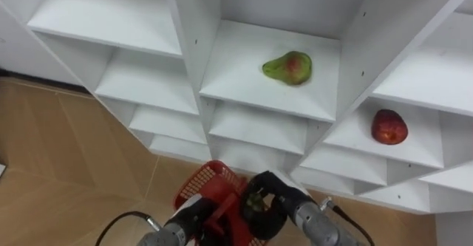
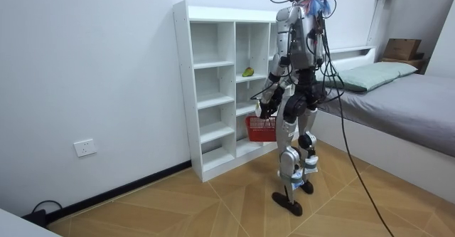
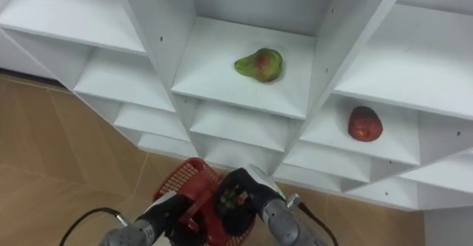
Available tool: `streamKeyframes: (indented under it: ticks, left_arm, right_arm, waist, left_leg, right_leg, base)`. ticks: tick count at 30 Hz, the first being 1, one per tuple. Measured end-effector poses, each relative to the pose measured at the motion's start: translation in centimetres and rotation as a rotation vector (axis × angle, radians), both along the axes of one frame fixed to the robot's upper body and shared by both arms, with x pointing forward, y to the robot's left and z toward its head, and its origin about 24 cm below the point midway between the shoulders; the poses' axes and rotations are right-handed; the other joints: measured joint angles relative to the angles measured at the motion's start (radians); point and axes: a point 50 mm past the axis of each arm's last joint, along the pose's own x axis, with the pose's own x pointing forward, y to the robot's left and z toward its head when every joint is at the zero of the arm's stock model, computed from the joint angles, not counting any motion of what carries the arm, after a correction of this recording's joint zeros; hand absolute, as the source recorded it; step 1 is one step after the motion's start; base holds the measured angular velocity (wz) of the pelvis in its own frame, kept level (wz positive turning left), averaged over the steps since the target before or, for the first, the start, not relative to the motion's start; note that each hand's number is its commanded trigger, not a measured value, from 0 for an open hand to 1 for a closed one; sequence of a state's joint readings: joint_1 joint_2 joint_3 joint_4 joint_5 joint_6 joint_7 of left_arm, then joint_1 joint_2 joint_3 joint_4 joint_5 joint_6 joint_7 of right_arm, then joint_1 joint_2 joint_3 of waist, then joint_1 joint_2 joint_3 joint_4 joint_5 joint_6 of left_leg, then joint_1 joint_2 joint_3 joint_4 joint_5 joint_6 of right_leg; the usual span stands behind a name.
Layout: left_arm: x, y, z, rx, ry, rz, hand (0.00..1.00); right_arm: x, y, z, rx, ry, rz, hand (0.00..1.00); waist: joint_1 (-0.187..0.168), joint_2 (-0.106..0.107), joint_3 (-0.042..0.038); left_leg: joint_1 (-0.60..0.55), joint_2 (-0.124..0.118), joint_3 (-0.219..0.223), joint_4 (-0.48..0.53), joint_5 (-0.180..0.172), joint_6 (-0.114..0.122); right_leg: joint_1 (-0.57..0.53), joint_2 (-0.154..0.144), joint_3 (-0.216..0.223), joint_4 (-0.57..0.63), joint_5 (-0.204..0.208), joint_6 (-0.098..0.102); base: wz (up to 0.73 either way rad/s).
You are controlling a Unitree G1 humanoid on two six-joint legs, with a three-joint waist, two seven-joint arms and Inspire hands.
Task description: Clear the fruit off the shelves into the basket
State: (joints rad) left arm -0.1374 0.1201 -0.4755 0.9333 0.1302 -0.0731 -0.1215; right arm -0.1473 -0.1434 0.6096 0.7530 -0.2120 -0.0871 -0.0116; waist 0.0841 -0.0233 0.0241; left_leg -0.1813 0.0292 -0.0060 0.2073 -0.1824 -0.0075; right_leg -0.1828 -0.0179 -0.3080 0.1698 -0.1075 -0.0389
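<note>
1. A white open-shelved closet stands against a white wall on a wooden parquet floor; the robot faces it.
2. A red plastic mesh basket hangs from the curled left hand.
3. A green-red pear and a round red apple lie on separate shelves.
4. The right hand grips a small dark-green fruit over the basket.

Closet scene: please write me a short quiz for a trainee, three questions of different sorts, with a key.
1. True or false: the green pear lies in the red basket.
2. Which fruit lies to the right of the pear? A. banana B. red apple C. orange
3. Fill in: the left robot hand holds the red ___.
Key: 1 false, it lies on a closet shelf; 2 B; 3 basket.
</note>
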Motion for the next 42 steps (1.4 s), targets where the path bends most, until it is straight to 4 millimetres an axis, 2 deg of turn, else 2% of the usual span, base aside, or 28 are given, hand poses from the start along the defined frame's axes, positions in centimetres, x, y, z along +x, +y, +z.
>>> streamKeyframes:
  ticks: [3,4,5,6,14,37,42]
  left_arm:
    - [0.4,-0.3,0.3,-0.012,-0.015,-0.006,1.00]
    - [0.5,-0.5,0.4,-0.017,-0.018,-0.008,1.00]
    - [0.5,-0.7,0.4,-0.023,-0.017,-0.011,1.00]
    - [0.5,-0.8,0.4,-0.025,-0.016,-0.012,1.00]
    - [0.3,-1.5,0.3,-0.045,-0.003,-0.033,1.00]
    - [0.0,-1.2,0.0,-0.027,0.001,-0.010,1.00]
    - [-0.1,-0.8,-0.1,-0.019,0.003,0.003,1.00]
  right_arm:
    - [-0.2,-0.2,-0.3,-0.006,0.023,0.006,1.00]
    - [-0.3,-0.2,-0.4,-0.007,0.032,0.009,0.51]
    - [-0.4,-0.2,-0.4,-0.004,0.039,0.014,0.07]
    - [-0.4,-0.2,-0.4,-0.003,0.043,0.017,0.00]
    - [-0.4,0.3,-0.5,0.024,0.057,0.016,0.00]
    - [-1.1,-0.2,-1.2,0.009,0.098,0.000,0.00]
    - [-1.2,-0.5,-1.3,0.020,0.113,-0.016,0.00]
  waist:
    - [0.002,0.000,0.0000]
    - [0.001,-0.001,-0.0002]
    - [0.000,-0.001,-0.0003]
    - [0.000,-0.001,-0.0004]
    - [-0.001,-0.002,-0.0018]
    - [-0.003,-0.001,-0.0013]
    - [-0.006,-0.003,-0.0018]
  left_leg:
    - [-0.002,-0.007,0.010,0.006,0.004,0.006]
    - [-0.002,-0.008,0.018,0.009,0.005,0.008]
    - [-0.005,-0.009,0.020,0.017,0.005,0.008]
    - [-0.005,-0.010,0.021,0.018,0.005,0.008]
    - [-0.014,-0.009,0.025,0.033,0.006,0.010]
    - [-0.011,-0.011,0.032,0.030,0.007,0.011]
    - [0.017,-0.011,0.034,0.019,0.007,0.011]
  right_leg:
    - [0.000,-0.010,0.003,0.004,-0.003,0.004]
    - [0.000,-0.013,0.003,0.005,-0.004,0.006]
    - [0.000,-0.015,0.003,0.008,-0.004,0.007]
    - [-0.001,-0.016,0.003,0.010,-0.005,0.007]
    - [-0.009,-0.020,0.002,0.031,-0.007,0.006]
    - [-0.009,-0.028,0.004,0.035,-0.011,0.008]
    - [0.015,-0.029,0.005,0.035,-0.017,0.010]
  base:
    - [-0.02]
    - [0.00]
    - [0.00]
    - [0.04]
    - [0.03]
    - [0.00]
    - [0.00]
